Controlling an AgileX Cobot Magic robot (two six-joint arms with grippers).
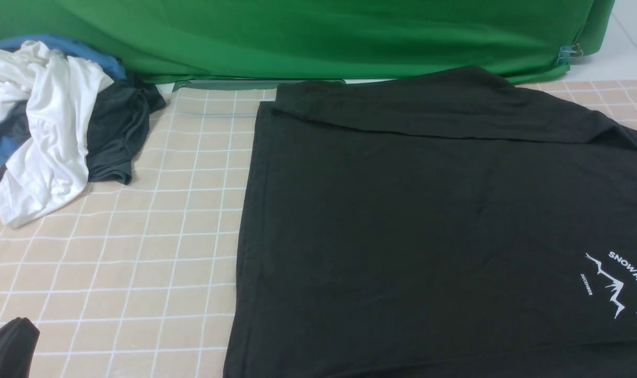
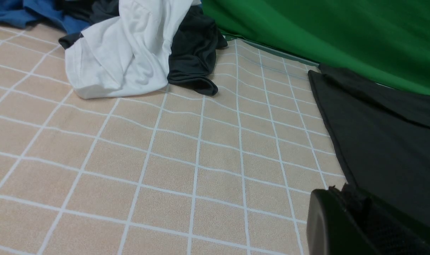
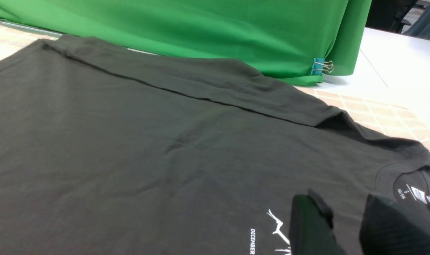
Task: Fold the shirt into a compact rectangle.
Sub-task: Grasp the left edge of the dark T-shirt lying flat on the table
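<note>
Black shirt (image 1: 428, 220) spread flat on right half of worktop (image 1: 139, 262), far edge folded over, white logo (image 1: 620, 283) toward right side. My left tool (image 2: 342, 219) closed tight, gripping nothing, over checked cloth left of shirt. My right tool (image 3: 346, 226) partly parted, nothing between, by logo. White garment (image 1: 50, 131) heaped far left.

Beige checked tablecloth (image 2: 172, 170) fills most of view. Heap on it: white garment (image 2: 126, 53) touching dark grey garment (image 2: 193, 53), blue garment (image 2: 41, 14) behind. Apart from heap: black shirt (image 2: 385, 141) lying flat (side edge straight), reaching green backdrop (image 2: 324, 32). Close to camera: left gripper (image 2: 339, 202), jaws together.
</note>
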